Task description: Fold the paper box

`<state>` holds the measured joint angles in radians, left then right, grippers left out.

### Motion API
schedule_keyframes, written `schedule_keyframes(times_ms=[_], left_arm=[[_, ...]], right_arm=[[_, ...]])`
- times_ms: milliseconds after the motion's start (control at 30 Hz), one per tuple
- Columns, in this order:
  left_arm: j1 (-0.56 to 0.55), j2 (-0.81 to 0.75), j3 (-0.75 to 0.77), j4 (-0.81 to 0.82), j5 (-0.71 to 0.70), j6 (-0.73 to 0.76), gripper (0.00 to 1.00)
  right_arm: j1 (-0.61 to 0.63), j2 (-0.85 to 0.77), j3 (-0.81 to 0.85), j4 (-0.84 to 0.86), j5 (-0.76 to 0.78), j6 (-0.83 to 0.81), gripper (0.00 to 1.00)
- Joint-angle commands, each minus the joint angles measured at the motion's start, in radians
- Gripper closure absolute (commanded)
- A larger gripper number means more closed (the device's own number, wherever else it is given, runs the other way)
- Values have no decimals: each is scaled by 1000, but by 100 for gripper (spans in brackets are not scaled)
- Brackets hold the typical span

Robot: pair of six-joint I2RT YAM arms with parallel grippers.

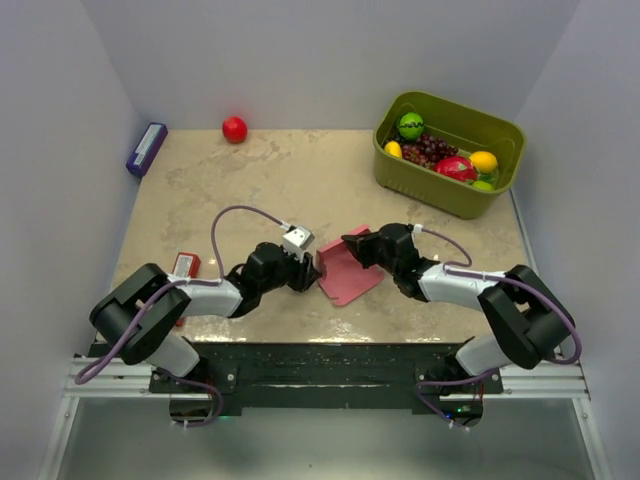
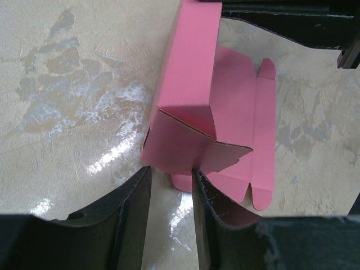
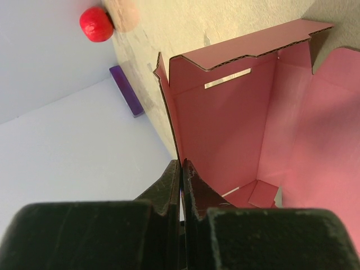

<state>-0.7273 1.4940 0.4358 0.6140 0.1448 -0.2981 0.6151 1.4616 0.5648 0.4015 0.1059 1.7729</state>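
Right gripper (image 3: 181, 169) is pinched closed on the thin edge of one side wall of the paper box (image 1: 345, 280). Its two fingers press together with the cardboard running down between them at the lower centre of the right wrist view, and that wall stands upright with a slot near its top. Left gripper (image 2: 170, 171) stands part-open at the bottom of the left wrist view with nothing between its fingers. Its tips sit right at the near edge of a raised panel, though whether they touch it cannot be told. In the top view the box lies on the table (image 1: 250, 180) a little below the middle of the frame, between the two grippers, raised at its left end and flat toward the lower right. By my reading, the step in hand is erecting the walls: one side is held up and the end panel has yet to be set against it. Next, the left arm probably needs to pinch or push that end panel upright and tuck its tab inside the held wall, with the right holding firm so the blank does not slide.
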Motion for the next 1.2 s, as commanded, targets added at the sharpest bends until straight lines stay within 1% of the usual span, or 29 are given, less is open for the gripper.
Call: schedule_keyframes(times_ms=[0, 200, 333, 600, 867, 1167], left_arm=[[-7, 34, 41, 122, -30, 65, 60], [-9, 43, 14, 191, -73, 116, 60], [-11, 52, 1, 253, -70, 126, 60], [-14, 94, 9, 271, -88, 151, 61], [-15, 106, -23, 322, -96, 128, 61], [-32, 147, -40, 394, -114, 100, 62]], right_arm=[[5, 40, -11, -50, 41, -6, 100], [9, 59, -40, -24, 57, -38, 100], [9, 85, -69, 17, 52, -50, 100], [12, 108, -126, 83, 61, -79, 100], [11, 89, -163, 103, 84, -122, 100], [11, 118, -227, 201, 84, -133, 100]])
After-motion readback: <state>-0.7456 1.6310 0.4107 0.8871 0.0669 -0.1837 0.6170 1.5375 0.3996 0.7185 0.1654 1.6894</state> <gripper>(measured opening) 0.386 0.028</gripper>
